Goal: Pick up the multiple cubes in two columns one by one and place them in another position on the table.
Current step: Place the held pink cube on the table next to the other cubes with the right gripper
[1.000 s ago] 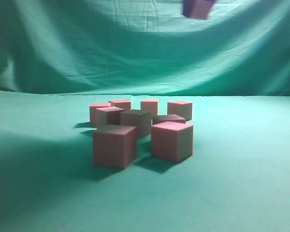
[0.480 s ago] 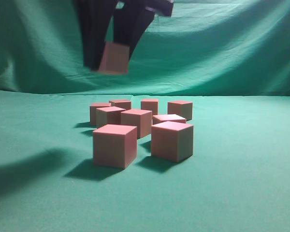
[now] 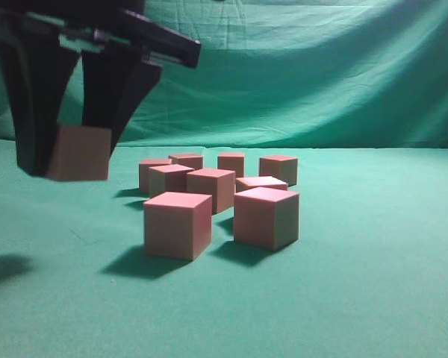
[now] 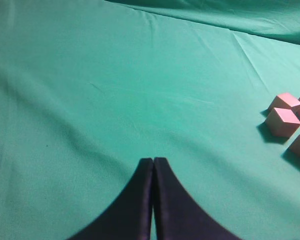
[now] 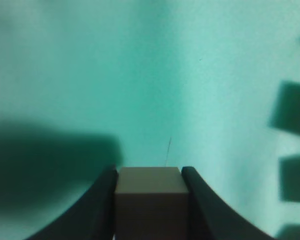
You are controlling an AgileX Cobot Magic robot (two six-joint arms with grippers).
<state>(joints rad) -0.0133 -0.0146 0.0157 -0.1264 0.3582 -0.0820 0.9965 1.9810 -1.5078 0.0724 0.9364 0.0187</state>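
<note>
Several pinkish cubes stand grouped on the green table (image 3: 358, 298), the two nearest ones (image 3: 178, 224) (image 3: 266, 216) in front and smaller-looking ones behind. My right gripper (image 3: 71, 160) has reached across to the left of the group. It is shut on one cube (image 3: 78, 153), held above the cloth. In the right wrist view that cube (image 5: 149, 200) sits squarely between the black fingers (image 5: 105, 200). My left gripper (image 4: 153, 160) is shut and empty above bare cloth, with a few cubes (image 4: 284, 121) off to its right.
The draped green backdrop (image 3: 321, 82) rises behind the table. A dark shadow (image 3: 4, 267) of the arm lies on the cloth at the near left. Bare cloth stretches in front of and to the right of the cubes.
The right gripper with its cube came down from the top of the exterior view and swung left, from above the group to low beside its left side. The cubes on the table stayed put.
</note>
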